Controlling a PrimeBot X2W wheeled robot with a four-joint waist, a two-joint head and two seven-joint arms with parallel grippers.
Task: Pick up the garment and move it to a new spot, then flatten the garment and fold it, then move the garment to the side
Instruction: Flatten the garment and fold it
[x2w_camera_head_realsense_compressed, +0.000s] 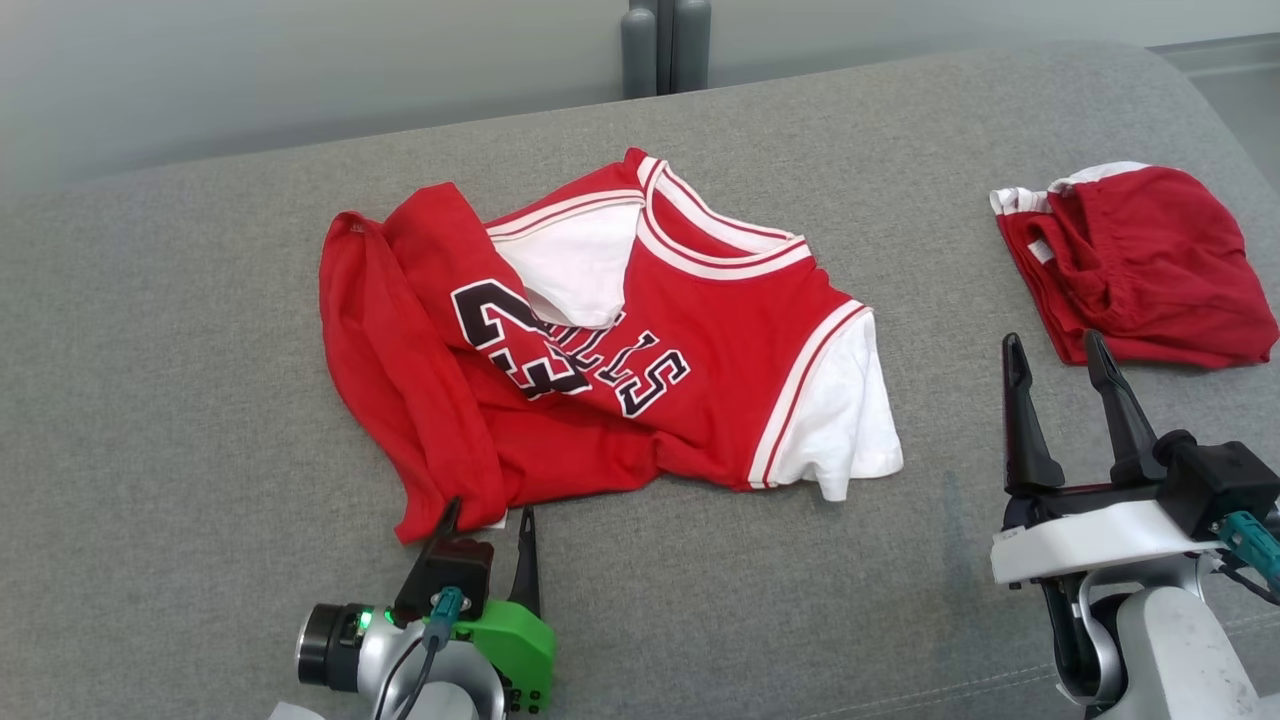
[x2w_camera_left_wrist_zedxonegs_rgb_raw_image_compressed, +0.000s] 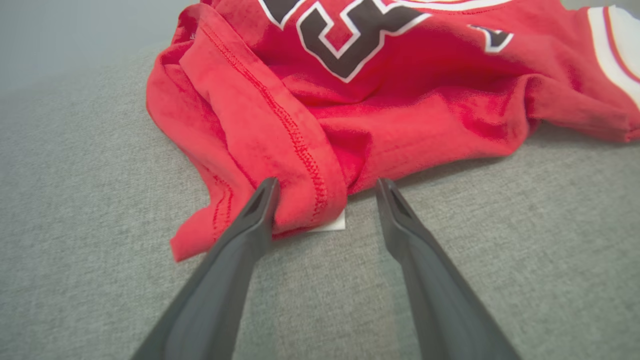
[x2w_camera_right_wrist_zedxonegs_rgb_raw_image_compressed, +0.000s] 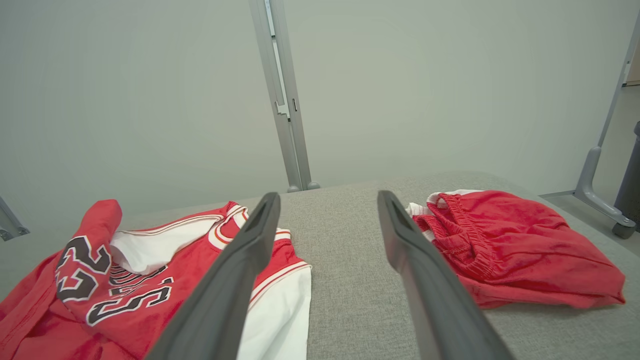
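The garment is a red basketball jersey (x2w_camera_head_realsense_compressed: 700, 330) with white sleeves and black lettering, lying crumpled and partly folded over itself on the grey padded surface (x2w_camera_head_realsense_compressed: 180, 450). My left gripper (x2w_camera_head_realsense_compressed: 488, 510) is open at the jersey's near hem corner. In the left wrist view the folded red hem (x2w_camera_left_wrist_zedxonegs_rgb_raw_image_compressed: 300, 165) and a white label (x2w_camera_left_wrist_zedxonegs_rgb_raw_image_compressed: 334, 224) lie between the spread fingers of the left gripper (x2w_camera_left_wrist_zedxonegs_rgb_raw_image_compressed: 326, 184), the left finger touching the cloth. My right gripper (x2w_camera_head_realsense_compressed: 1053, 340) is open and holds nothing, off to the right of the jersey (x2w_camera_right_wrist_zedxonegs_rgb_raw_image_compressed: 150, 280).
A bundle of red shorts (x2w_camera_head_realsense_compressed: 1150, 270) lies at the far right, just beyond the right gripper (x2w_camera_right_wrist_zedxonegs_rgb_raw_image_compressed: 327, 195), and also shows in the right wrist view (x2w_camera_right_wrist_zedxonegs_rgb_raw_image_compressed: 500, 250). Grey posts (x2w_camera_head_realsense_compressed: 665, 45) stand behind the back edge. Bare grey surface runs along the front and left.
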